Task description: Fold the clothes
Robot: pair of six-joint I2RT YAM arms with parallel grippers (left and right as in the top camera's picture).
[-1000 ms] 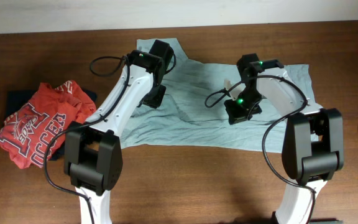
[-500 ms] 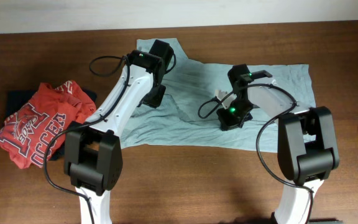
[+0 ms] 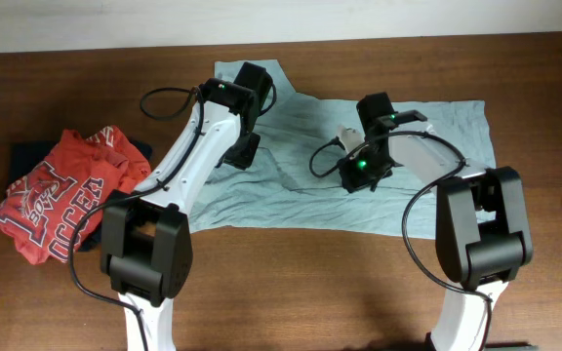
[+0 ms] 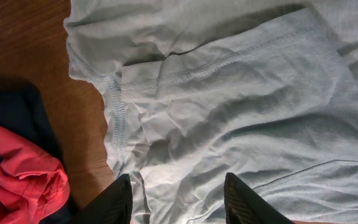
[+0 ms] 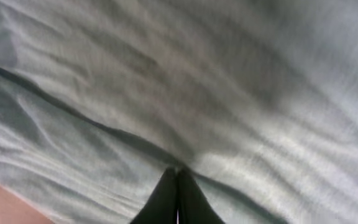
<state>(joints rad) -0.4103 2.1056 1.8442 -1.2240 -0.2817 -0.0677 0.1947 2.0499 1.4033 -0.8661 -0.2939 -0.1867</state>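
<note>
two arms over a spread t-shirt
the plain pale grey-teal cotton t-shirt point(image 3: 301, 200) lies flat mid-table; the left gripper point(image 4: 178, 186) hangs over its 9 o'clock side, fingers spread. the right gripper point(image 5: 178, 174) is at its centre, fingers pressed together at a crease. a crumpled red printed shirt point(image 3: 52, 200) lies at the table's 9 o'clock.

We are seeing a plain pale grey-teal T-shirt point(image 3: 301, 200), unprinted, with matching stitching along its seams. To its left we are looking at a red shirt point(image 3: 52, 200) carrying white block lettering, lying over a dark navy garment point(image 3: 27, 154). Around the T-shirt the table point(image 3: 66, 88) is showing reddish-brown wood grain. Over the T-shirt the left arm point(image 3: 188, 156) and right arm point(image 3: 437, 151) are showing white links and black joints. The left gripper point(image 4: 178, 199) and right gripper point(image 5: 178, 186) are showing black fingers, and a green light point(image 3: 362, 164) is glowing.
</note>
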